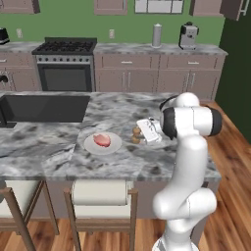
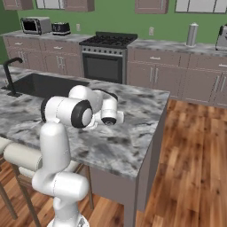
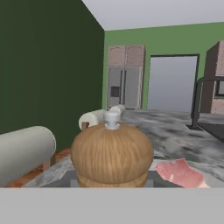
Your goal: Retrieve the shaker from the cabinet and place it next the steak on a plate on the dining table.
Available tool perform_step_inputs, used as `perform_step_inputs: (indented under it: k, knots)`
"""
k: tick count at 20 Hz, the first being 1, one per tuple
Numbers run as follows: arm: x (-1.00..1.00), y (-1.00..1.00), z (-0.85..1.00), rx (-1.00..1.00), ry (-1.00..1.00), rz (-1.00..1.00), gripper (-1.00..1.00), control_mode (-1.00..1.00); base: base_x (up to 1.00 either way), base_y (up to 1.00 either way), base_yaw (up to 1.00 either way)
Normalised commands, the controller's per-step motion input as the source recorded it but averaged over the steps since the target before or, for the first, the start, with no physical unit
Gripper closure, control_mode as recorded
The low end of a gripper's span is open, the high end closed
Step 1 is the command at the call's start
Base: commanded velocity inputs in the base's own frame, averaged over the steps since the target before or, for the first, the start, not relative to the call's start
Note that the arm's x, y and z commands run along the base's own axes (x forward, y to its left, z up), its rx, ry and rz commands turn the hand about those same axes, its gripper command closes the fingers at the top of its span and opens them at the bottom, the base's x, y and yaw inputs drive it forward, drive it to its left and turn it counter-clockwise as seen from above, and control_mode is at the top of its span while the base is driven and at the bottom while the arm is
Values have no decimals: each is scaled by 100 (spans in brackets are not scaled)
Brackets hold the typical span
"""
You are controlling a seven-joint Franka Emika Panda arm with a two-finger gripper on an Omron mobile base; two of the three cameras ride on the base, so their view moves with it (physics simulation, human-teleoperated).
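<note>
Left base view: I am holding the claw (image 1: 142,131) low over the marble dining table (image 1: 59,147), just to the right of the plate (image 1: 102,143), and it is clamping the wooden shaker (image 1: 137,135). The shaker is sitting beside the plate's right rim, at table level; whether it is touching the top, I cannot tell. The steak (image 1: 102,140) is lying on the middle of the plate. Hand view: the shaker's (image 3: 112,153) round body is looming close, the steak (image 3: 180,173) just beside it.
</note>
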Motion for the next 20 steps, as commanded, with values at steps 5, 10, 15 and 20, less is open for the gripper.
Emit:
perform_step_inputs:
  k: [5, 10, 15, 20]
  knots:
    - [8, 0, -31, 0, 0, 0, 100, -100, 0, 0, 0]
    - [3, 0, -31, 0, 0, 1, 100, -100, 0, 0, 0]
    - [20, 0, -9, 0, 0, 0, 100, -100, 0, 0, 0]
    - [45, 0, -11, 0, 0, 0, 100, -100, 0, 0, 0]
